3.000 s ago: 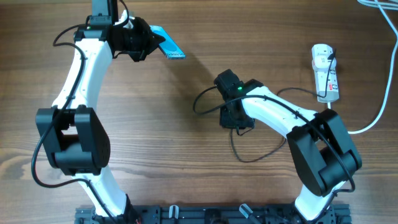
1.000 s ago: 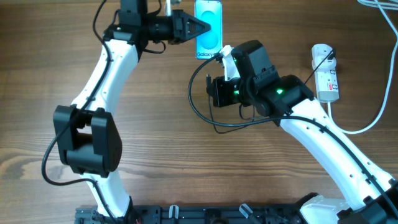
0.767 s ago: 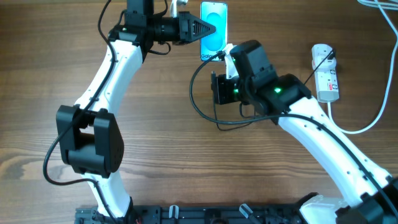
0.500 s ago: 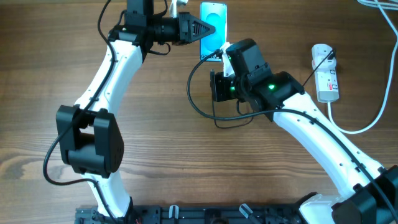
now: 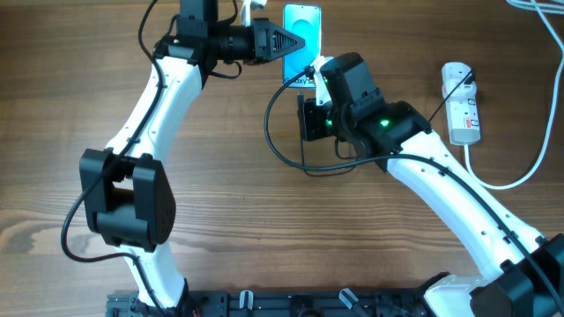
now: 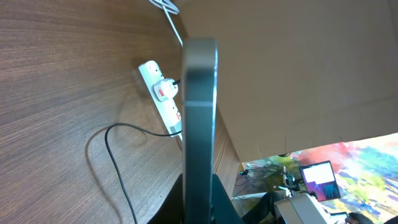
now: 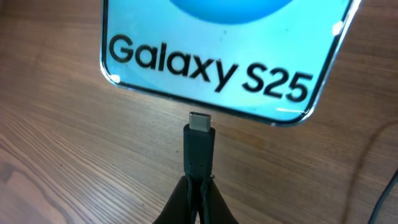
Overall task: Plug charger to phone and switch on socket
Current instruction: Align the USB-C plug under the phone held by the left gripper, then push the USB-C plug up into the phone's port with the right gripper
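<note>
My left gripper (image 5: 284, 42) is shut on the phone (image 5: 301, 35) and holds it above the table at the back centre; its cyan screen faces up. In the left wrist view the phone (image 6: 199, 106) shows edge-on between the fingers (image 6: 198, 202). My right gripper (image 7: 199, 186) is shut on the charger's connector (image 7: 199, 146). The metal tip sits just below the phone's bottom edge (image 7: 211, 56), close to it but apart. The charger's black cable (image 5: 286, 158) loops under the right arm (image 5: 344, 88). The white socket (image 5: 460, 101) lies at the far right, with a plug in it.
A thick white cord (image 5: 538, 150) trails from the socket along the right edge. The socket also shows in the left wrist view (image 6: 163, 99) with the black cable (image 6: 115, 168) beside it. Wooden table (image 5: 264, 238) throughout.
The left arm lifted the phone and carried it right to the back centre. The right arm swung up with the connector and crept closer to the phone's bottom edge.
</note>
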Robot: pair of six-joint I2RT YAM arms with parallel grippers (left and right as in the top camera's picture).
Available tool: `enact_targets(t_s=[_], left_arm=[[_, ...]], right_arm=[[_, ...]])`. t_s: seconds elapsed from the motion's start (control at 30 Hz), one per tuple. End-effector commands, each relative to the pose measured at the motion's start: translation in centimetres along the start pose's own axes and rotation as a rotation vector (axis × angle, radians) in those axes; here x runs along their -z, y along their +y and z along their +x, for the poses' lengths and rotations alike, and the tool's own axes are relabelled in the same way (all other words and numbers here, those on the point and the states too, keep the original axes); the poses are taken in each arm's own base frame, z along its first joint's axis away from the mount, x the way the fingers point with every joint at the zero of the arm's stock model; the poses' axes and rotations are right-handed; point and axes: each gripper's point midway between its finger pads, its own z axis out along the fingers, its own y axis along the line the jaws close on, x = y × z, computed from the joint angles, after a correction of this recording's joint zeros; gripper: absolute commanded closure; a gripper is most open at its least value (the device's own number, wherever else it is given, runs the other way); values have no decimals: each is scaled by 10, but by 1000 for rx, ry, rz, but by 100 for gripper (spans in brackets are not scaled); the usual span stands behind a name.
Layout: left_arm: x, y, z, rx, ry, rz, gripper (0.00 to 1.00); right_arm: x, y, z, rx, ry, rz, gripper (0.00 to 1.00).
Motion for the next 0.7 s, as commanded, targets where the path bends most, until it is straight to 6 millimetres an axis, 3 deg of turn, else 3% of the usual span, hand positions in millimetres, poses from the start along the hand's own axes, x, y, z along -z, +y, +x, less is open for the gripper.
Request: enact_targets(t_s=[0.0, 0.67], left_arm=[[4, -15, -2, -56, -7, 16, 96], [1, -17, 1, -77, 3, 19, 96]], right_arm=[[2, -3, -10, 27, -32, 22, 96], [2, 0, -14, 29, -49, 11, 96]])
